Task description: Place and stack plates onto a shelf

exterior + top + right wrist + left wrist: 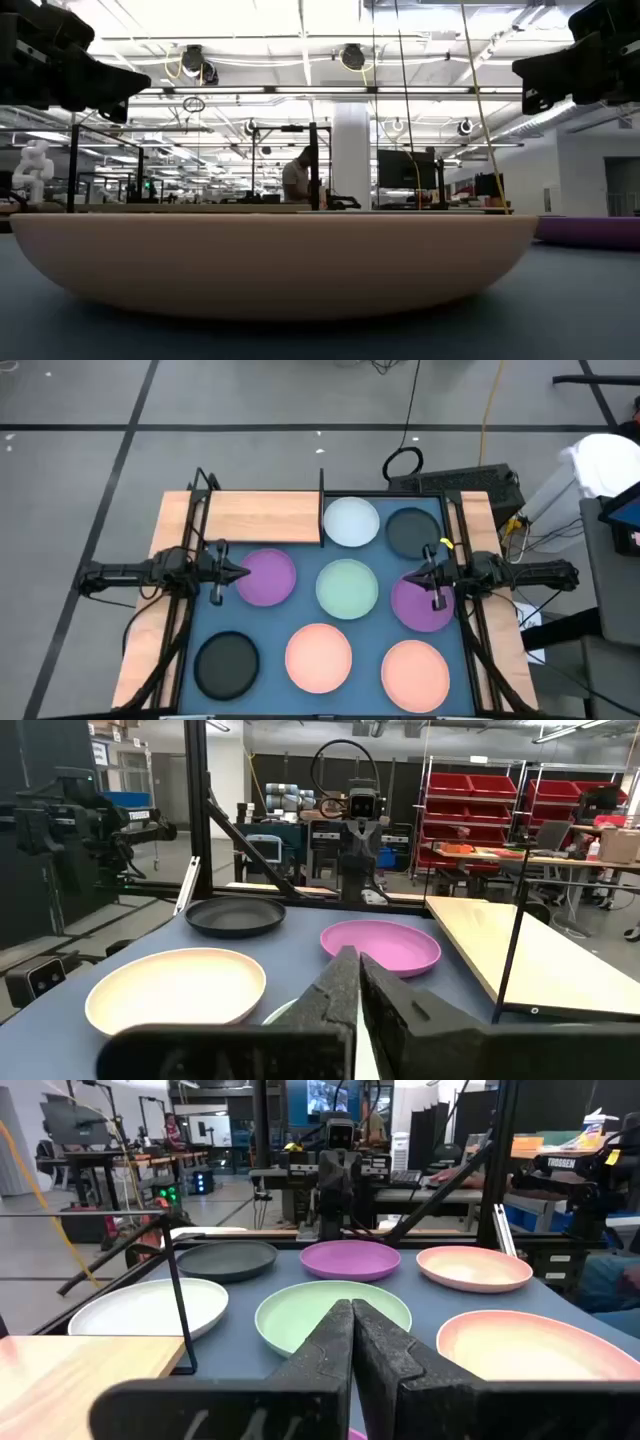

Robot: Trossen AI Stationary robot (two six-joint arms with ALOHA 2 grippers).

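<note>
High view: left gripper (238,573) shut, empty, hovering over 9 o'clock edge of purple plate (268,577), partly hiding it. Right gripper (424,582) shut, empty, over second purple plate (420,605), hiding its top. Green plate (347,587) at mat centre. Whitish plate (351,522) at 12 o'clock, black plate (412,530) at 1 o'clock. Shelf (262,517) at 11 o'clock, bare. Salmon plates (319,656) along 6 o'clock edge; another black plate (226,664) at 7 o'clock. Low view: salmon plate blocks almost everything.

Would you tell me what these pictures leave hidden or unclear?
- High view: part of each purple plate, under a gripper.
- Low view: most of the table, behind a salmon plate.
- Left wrist view: shelf cut off by the edge.
- Right wrist view: pale green plate, behind the fingers.
</note>
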